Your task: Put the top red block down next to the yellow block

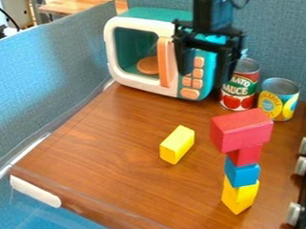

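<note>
Start nearest, at the foot of the tower, with a yellow base block (240, 196) on the table (109, 149). Going up from there, count a blue block (242, 173), then a small red block (248, 155), then the top red block (241, 131), lying broad across the pile and jutting out past the small one beneath. Judging from that, nothing done so far of the actual transfer: grasp, lift, carry and setting down all left to do.

A little farther back, toward the view's left, find the lone yellow block (177, 144), lying well apart from the tower. Probably meant as the neighbour for the red one, rather than the yellow at the tower's foot. Bare wood around it, so apparently room enough for a landing alongside.

Farther off again, look up to the hand (206, 77), hanging in front of the toy microwave (135, 48), fingers spread apart with nothing held between them. To get under way, needs bringing over the tower, lowering and closing on the top block only, with care against toppling the rest. Farther back than the tower, note also the tomato sauce can (240, 85) and the pineapple can (279, 99), with no part in the job.
</note>
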`<state>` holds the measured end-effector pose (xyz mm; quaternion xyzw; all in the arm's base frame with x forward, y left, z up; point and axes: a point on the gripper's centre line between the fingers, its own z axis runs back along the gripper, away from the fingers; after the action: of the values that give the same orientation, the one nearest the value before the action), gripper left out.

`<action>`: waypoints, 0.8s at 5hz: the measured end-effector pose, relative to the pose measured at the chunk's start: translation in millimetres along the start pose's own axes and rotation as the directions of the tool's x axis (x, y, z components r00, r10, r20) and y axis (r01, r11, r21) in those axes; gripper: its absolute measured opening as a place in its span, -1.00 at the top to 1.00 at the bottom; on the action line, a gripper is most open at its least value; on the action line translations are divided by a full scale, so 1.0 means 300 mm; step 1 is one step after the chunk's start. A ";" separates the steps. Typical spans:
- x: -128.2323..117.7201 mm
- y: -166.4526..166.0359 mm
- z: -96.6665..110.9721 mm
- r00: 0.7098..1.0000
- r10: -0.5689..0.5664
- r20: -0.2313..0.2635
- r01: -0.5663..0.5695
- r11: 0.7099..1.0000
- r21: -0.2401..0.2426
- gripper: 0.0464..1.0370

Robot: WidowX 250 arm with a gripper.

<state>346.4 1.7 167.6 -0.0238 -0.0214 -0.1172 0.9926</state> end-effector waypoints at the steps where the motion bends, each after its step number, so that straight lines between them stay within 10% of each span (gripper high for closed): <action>1: -0.015 -0.027 0.055 0.998 -0.034 0.044 0.035 0.999 -0.019 -0.93; 4: -0.077 -0.127 0.099 0.972 -0.232 0.021 0.232 0.973 -0.013 -0.93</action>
<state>314.0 -28.5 197.8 -0.0298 -0.0327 -0.2324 0.9716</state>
